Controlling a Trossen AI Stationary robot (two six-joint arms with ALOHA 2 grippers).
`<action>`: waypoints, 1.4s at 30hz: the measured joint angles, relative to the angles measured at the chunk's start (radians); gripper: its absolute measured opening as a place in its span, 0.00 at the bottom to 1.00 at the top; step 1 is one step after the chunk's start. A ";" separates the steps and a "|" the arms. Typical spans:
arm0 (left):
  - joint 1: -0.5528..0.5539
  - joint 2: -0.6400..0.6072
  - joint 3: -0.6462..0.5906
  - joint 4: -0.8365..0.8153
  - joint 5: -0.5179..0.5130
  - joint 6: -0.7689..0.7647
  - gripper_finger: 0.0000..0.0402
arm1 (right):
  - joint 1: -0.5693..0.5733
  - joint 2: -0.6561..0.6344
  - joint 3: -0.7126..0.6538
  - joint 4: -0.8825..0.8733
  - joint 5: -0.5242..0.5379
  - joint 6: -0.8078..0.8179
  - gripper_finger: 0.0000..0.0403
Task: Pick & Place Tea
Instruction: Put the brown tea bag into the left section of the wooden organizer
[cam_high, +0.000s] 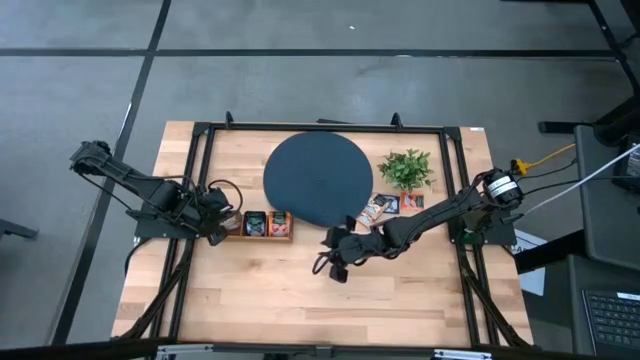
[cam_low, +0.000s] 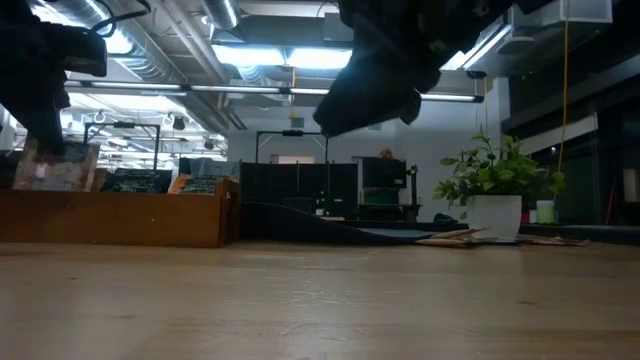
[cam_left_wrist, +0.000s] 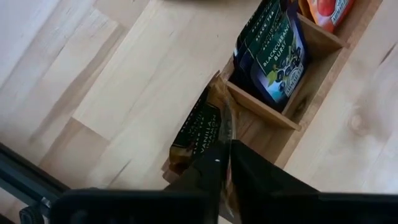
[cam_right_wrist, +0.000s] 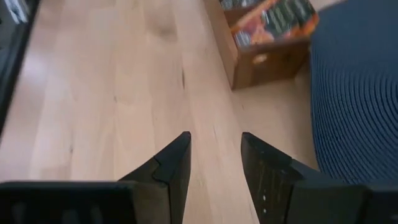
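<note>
A wooden box (cam_high: 258, 226) with compartments holds tea sachets: orange ones (cam_left_wrist: 326, 9), dark blackcurrant ones (cam_left_wrist: 277, 59), and a dark green vanilla sachet (cam_left_wrist: 198, 132) at the left end. My left gripper (cam_left_wrist: 225, 146) is shut on that sachet, above the box's left end (cam_high: 222, 228). My right gripper (cam_right_wrist: 214, 155) hovers open over bare wood near the table's middle (cam_high: 335, 265), in front of the round dark disc (cam_high: 318, 178). More sachets (cam_high: 385, 205) lie flat on the table to the right of the disc. My left gripper pinches the dark green sachet between its two fingers, one on the printed face (cam_left_wrist: 211, 140) and one behind it. The fingers slant down from above. The sachet stands on edge, its lower part inside the box's end compartment (cam_low: 55, 168).
A small potted plant (cam_high: 405, 168) stands at the back right, beside the disc. Black frame rails (cam_high: 190, 200) run along the table's sides. Open wood lies along the table's near half (cam_high: 300, 300).
</note>
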 joint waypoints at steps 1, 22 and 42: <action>0.000 0.000 0.000 0.000 0.000 -0.007 0.09 | 0.000 0.000 0.000 -0.017 0.000 0.008 0.35; 0.000 0.089 -0.001 0.554 0.099 0.244 0.35 | -0.019 0.001 -0.022 -0.751 0.311 0.381 0.35; 0.002 0.431 0.000 0.925 0.152 0.410 0.33 | -0.095 0.001 -0.213 -0.647 0.339 -0.071 0.35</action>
